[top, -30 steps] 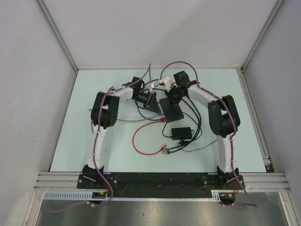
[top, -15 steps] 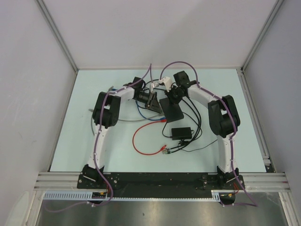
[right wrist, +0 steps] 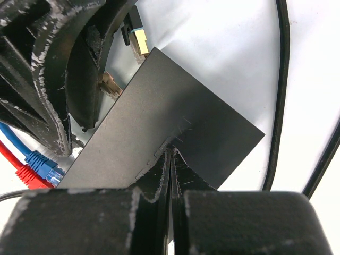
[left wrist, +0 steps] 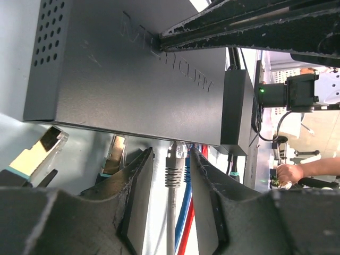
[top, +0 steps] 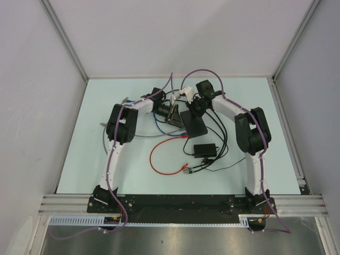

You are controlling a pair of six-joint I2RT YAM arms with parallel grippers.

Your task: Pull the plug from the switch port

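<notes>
The plug (left wrist: 174, 166) lies between the spread left jaws, seemingly untouched, its long axis pointing up-frame towards the switch (left wrist: 133, 79). The right jaws, pressed together, rest on the switch.

The switch (left wrist: 133, 79) has a matt black case, prob. sheet metal, smooth, w/ punched holes. The grey plug (left wrist: 175, 169) has a ribbed rubbery boot & a clear glossy plastic tip. The fingers (left wrist: 135, 196) of the left gripper (left wrist: 170, 155) are rough black, scuffed whitish.

A robotics lab test cell is indicated by white enclosure panels (top: 180, 32), aluminium framing (top: 64, 204) and a pale table (top: 90, 159).
</notes>
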